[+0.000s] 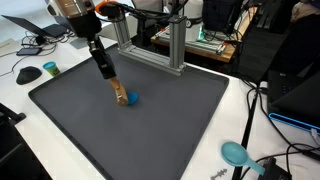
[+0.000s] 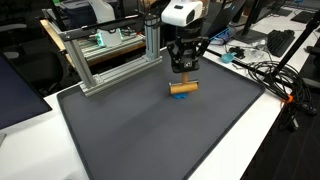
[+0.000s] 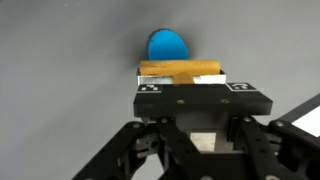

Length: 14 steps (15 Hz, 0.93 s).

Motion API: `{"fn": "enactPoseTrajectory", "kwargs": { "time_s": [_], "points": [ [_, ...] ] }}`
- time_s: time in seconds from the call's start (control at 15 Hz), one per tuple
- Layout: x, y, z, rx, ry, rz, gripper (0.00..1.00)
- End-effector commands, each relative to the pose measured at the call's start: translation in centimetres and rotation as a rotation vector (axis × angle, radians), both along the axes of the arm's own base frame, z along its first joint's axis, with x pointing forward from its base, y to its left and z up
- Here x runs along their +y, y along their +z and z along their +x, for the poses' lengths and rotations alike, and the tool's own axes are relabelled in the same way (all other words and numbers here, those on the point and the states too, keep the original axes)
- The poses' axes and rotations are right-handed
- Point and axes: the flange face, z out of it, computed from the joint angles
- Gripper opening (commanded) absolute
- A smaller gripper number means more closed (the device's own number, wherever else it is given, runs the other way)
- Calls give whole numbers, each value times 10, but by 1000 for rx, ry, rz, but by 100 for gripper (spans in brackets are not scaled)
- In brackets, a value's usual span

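Note:
A short wooden piece (image 2: 181, 90) beside a separate blue disc sits low over the dark grey mat (image 2: 150, 130), near its middle. My gripper (image 2: 183, 79) comes straight down onto it and is shut on the wooden part. From an exterior view the wood (image 1: 119, 97) (image 1: 115, 89) and blue disc (image 1: 131, 98) show just under the gripper. In the wrist view the wooden bar (image 3: 180, 69) lies across the top of the gripper (image 3: 186, 80), with the blue disc (image 3: 168, 46) beyond it. The fingertips are hidden behind the black marker plate (image 3: 195, 97). I cannot tell whether the wood touches the mat.
An aluminium frame (image 1: 150, 40) stands along the mat's far edge and appears again as the frame (image 2: 110, 55). A teal scoop (image 1: 236, 153) lies on the white table beside cables (image 1: 262, 165). A black mouse (image 1: 50, 68) and laptop (image 1: 25, 28) sit off the mat.

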Motion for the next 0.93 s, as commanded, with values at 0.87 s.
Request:
{"fn": "enactPoseTrajectory", "kwargs": {
  "time_s": [0.87],
  "points": [
    [13,-9,-17,30,-234,-7,22]
  ]
}}
